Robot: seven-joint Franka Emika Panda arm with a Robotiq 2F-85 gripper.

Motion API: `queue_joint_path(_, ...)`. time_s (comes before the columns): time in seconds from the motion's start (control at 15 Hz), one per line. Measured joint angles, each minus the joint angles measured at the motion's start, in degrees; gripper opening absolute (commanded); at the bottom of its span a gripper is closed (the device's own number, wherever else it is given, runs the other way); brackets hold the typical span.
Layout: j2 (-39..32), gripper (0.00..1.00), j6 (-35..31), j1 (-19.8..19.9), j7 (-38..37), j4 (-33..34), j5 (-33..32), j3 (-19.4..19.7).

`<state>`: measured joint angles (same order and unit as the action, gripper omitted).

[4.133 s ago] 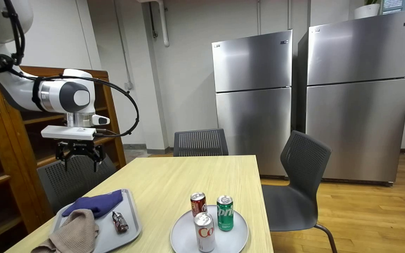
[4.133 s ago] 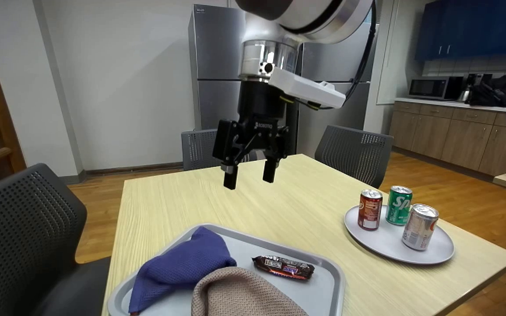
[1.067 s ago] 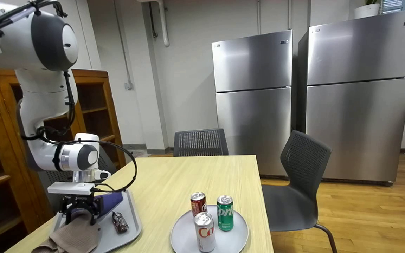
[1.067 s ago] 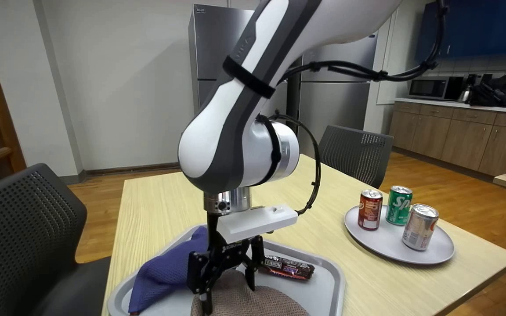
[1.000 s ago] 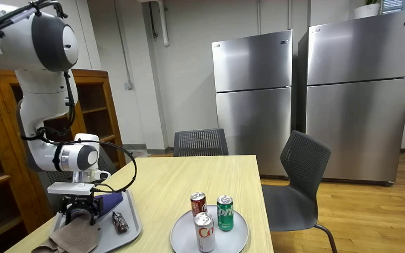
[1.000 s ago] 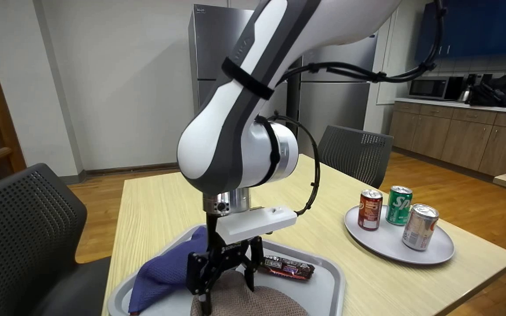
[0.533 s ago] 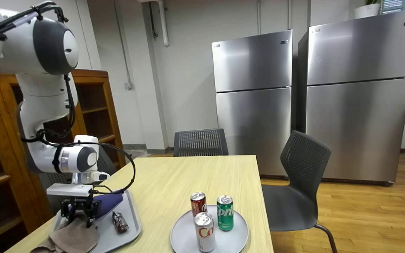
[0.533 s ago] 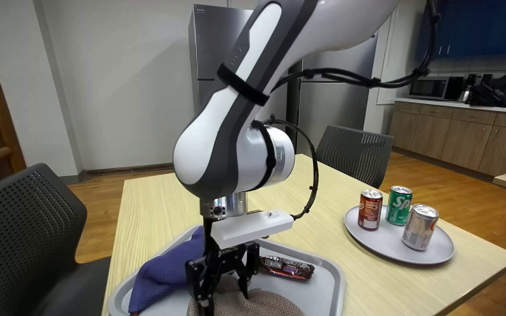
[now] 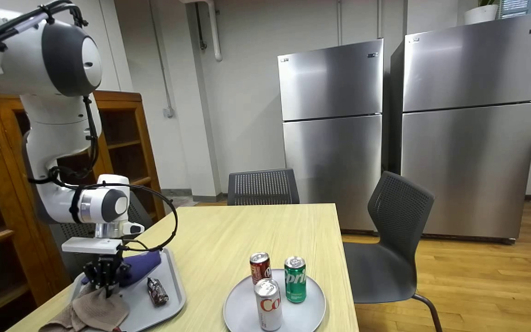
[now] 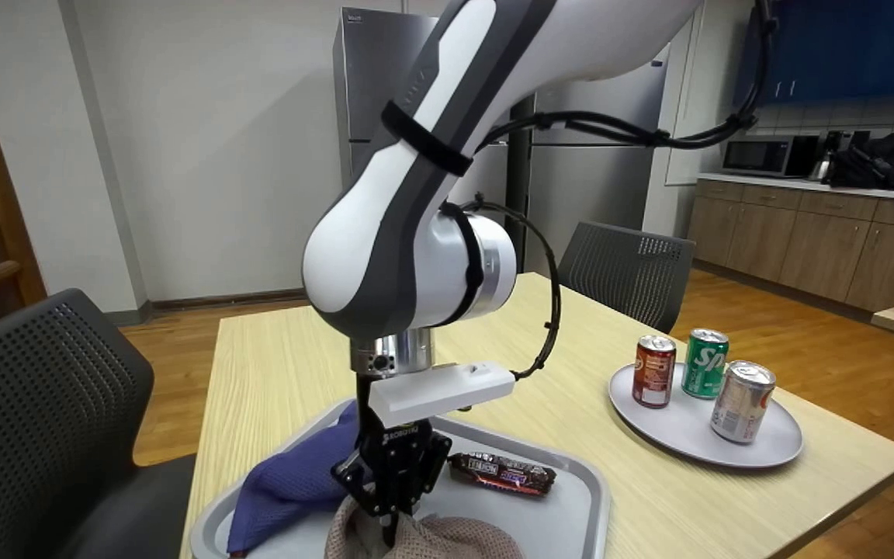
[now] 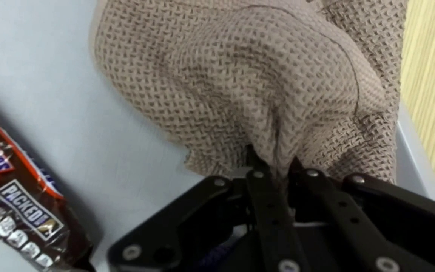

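Your gripper [image 11: 276, 172] is clamped on a gathered fold of the brown cloth [image 11: 217, 71], which lies on the tray [image 11: 130, 147] and spills over its rim on one side. Beside it, you have the blue cloth [image 10: 292, 485] along a tray edge, with the candy bar [image 10: 503, 473] toward a corner. Near the edge of the table [image 9: 256, 230] opposite the tray, a plate [image 10: 680, 428] carries three cans [image 10: 704, 365].

There are two cloths [image 11: 221, 75], three cans [image 9: 295, 282], one tray [image 9: 173, 295], one plate [image 9: 313, 299] and one fully visible snack bar [image 9: 157, 292].

A pale table [image 9: 247, 235] bears a tray [image 10: 567, 512] and plate [image 10: 680, 431].
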<state>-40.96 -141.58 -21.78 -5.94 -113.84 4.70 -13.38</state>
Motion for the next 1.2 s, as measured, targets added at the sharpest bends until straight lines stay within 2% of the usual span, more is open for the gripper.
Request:
queue_joint_path(0.33, 3.62, 0.03, 1.20, 0.02, -0.23, -0.08, 0.00, 0.00)
queue_joint_path(0.8, 12.64, 0.03, 2.51, 0.27, -2.22, -2.21, 0.00, 0.83)
queue_joint_path(1.2, 20.05, 0.03, 2.58, 3.35, -1.64, -6.46, 0.00, 1.67)
